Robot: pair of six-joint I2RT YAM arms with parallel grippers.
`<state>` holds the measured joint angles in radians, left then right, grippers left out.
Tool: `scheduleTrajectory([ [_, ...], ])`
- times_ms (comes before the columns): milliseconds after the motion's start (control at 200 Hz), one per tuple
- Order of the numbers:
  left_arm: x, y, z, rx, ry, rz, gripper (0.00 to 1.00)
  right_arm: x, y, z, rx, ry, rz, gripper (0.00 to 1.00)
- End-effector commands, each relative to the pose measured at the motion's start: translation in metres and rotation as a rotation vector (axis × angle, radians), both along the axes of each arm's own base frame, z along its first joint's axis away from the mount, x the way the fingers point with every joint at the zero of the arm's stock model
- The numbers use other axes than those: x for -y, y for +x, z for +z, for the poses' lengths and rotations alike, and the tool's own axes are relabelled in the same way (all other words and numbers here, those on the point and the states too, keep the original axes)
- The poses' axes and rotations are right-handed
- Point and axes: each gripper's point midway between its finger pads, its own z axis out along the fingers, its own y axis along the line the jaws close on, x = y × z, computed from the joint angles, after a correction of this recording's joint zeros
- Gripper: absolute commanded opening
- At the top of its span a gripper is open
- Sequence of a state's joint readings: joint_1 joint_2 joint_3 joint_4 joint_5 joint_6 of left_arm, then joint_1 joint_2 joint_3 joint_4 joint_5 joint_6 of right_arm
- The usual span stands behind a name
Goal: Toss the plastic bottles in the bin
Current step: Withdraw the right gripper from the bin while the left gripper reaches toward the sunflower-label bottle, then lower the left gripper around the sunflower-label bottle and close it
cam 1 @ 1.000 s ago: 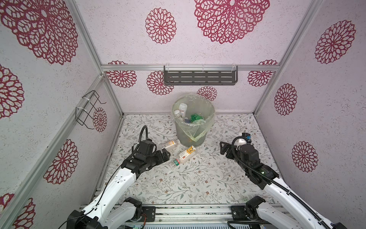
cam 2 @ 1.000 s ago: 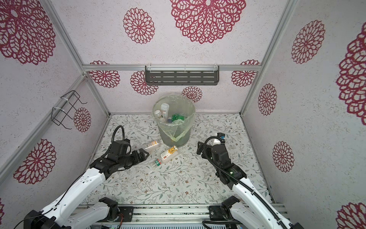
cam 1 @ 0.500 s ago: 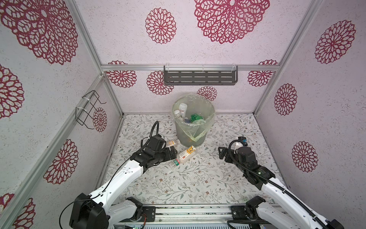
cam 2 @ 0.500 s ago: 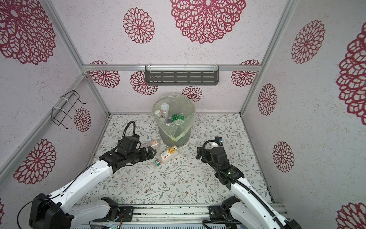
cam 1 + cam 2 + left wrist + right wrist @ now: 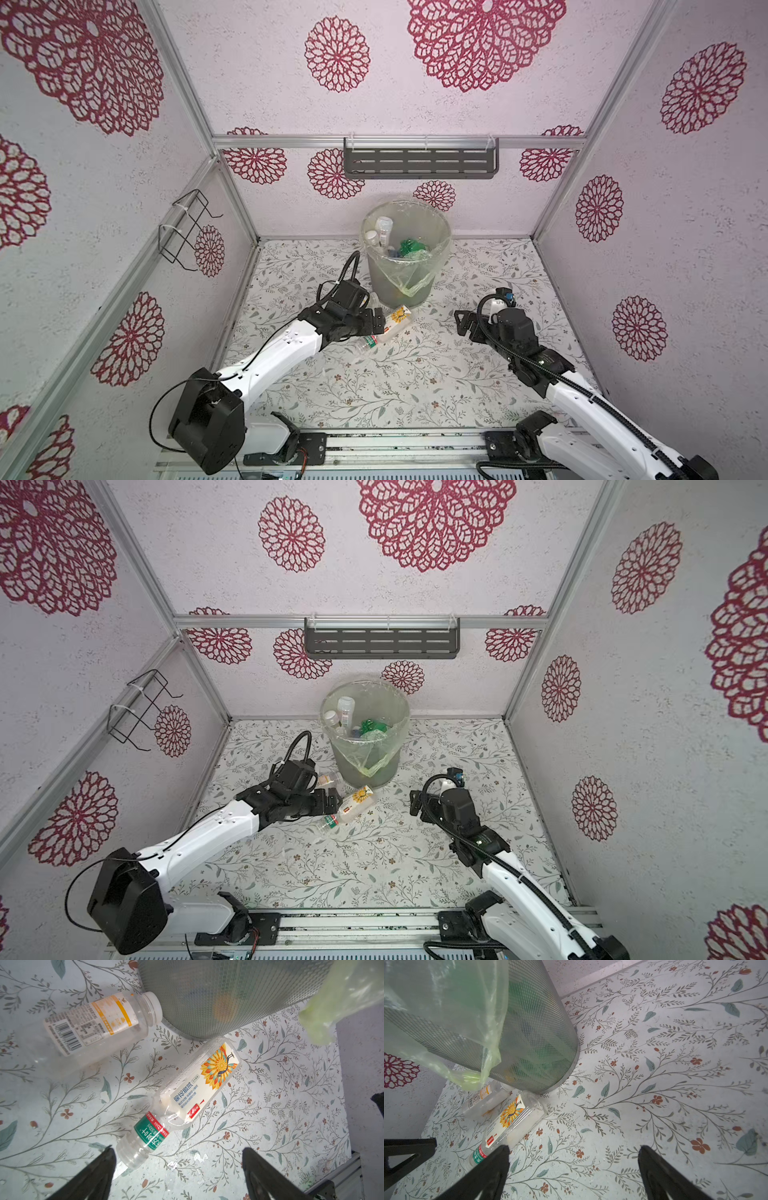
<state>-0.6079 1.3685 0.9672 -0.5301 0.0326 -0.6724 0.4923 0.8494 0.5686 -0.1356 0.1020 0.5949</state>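
The job now appears to be picking up one of two bottles lying on the floor by the bin (image 5: 386,282), which already holds several. In a top view the flower-label bottle (image 5: 399,316) lies at 6 o'clock of the bin's foot, its base just beside the wall. Its green-label neck end lies at 7 o'clock, and the orange-label bottle (image 5: 328,777) lies at 9 o'clock. The left claw (image 5: 176,1151) hangs low over the flower-label bottle, spread wide and empty, with one finger close to the bottle's far end. To do this well, I would centre the jaws across the body, square to its length, and close softly, since thin plastic buckles and slips. Then lift well above the tall rim before letting go. The left arm reaches forward, elbow bent. The right claw (image 5: 460,324) waits at 4 o'clock, wide open and empty, facing the bin.
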Motion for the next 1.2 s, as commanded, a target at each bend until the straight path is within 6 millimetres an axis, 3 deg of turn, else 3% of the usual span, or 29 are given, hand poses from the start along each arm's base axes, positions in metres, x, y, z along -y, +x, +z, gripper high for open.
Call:
scheduleTrajectory([
  [0, 0.011, 0.010, 0.003, 0.058, 0.025, -0.052, 0.97, -0.001, 0.002, 0.010, 0.032, 0.032, -0.002, 0.99],
  [786, 0.048, 0.032, -0.063, 0.023, 0.214, -0.239, 0.97, 0.009, -0.008, 0.017, 0.051, 0.032, -0.013, 0.99],
  [1196, 0.055, 0.028, -0.073, 0.045, 0.233, -0.246, 0.99, 0.007, -0.008, 0.020, 0.052, 0.043, -0.005, 0.99],
])
